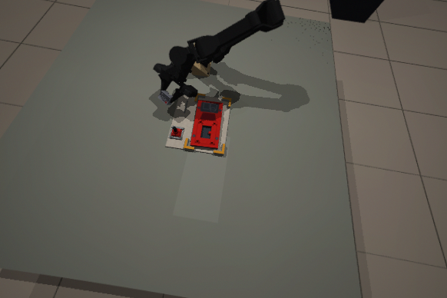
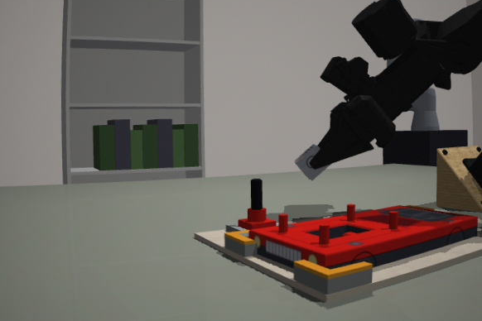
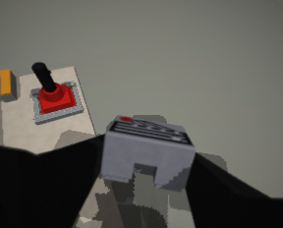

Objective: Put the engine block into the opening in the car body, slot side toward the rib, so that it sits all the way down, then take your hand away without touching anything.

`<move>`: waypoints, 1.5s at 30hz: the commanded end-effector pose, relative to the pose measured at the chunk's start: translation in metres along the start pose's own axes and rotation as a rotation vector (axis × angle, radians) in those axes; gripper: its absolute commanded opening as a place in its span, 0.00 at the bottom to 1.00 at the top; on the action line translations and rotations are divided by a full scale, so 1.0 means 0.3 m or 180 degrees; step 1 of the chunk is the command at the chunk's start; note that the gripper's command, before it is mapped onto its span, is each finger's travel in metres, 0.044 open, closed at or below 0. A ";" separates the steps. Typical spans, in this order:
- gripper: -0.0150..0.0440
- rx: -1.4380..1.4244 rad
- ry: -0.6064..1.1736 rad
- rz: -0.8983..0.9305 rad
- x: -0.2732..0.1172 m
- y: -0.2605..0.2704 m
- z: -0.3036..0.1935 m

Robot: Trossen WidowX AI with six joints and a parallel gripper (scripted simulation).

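My gripper [image 1: 166, 96] [image 2: 313, 164] [image 3: 145, 146] is shut on the grey engine block [image 1: 164, 97] [image 2: 305, 163] [image 3: 142, 146] and holds it tilted above the table, beyond the board's edge. The block's ribbed top with a red dot shows in the wrist view, with a notch in its lower edge. The red car body [image 1: 205, 144] [image 2: 331, 256] sits on the pale board [image 1: 173, 144] [image 2: 414, 268] [image 3: 27, 133]. Its dark opening [image 1: 205, 131] [image 2: 335, 232] is empty of the block; a small red rib shows in it. The car body is outside the wrist view.
A red part with an upright black handle [image 1: 175, 130] [image 2: 256, 195] [image 3: 44, 78] stands in a grey frame beside the car. Four short red posts rise around the opening. Orange-topped corner brackets [image 2: 328, 277] surround the body. A wooden block [image 1: 200, 70] [image 2: 451, 184] stands behind.
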State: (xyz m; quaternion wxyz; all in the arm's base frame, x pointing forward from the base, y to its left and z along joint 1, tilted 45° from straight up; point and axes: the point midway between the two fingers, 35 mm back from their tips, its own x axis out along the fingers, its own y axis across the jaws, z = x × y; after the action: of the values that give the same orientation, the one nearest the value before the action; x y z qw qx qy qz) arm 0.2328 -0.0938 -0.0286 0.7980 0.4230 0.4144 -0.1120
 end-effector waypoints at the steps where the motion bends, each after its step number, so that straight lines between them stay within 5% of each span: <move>1: 0.25 0.0019 0.0000 -0.0016 0.017 -0.003 -0.024; 33: 0.25 0.0024 0.0004 -0.0010 0.119 -0.001 -0.142; 45: 0.79 0.0003 -0.0046 0.0002 0.117 0.000 -0.128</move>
State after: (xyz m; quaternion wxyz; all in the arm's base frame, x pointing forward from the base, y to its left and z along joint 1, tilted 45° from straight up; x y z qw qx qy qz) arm 0.2334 -0.0583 -0.0663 0.8010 0.4226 0.4081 -0.1151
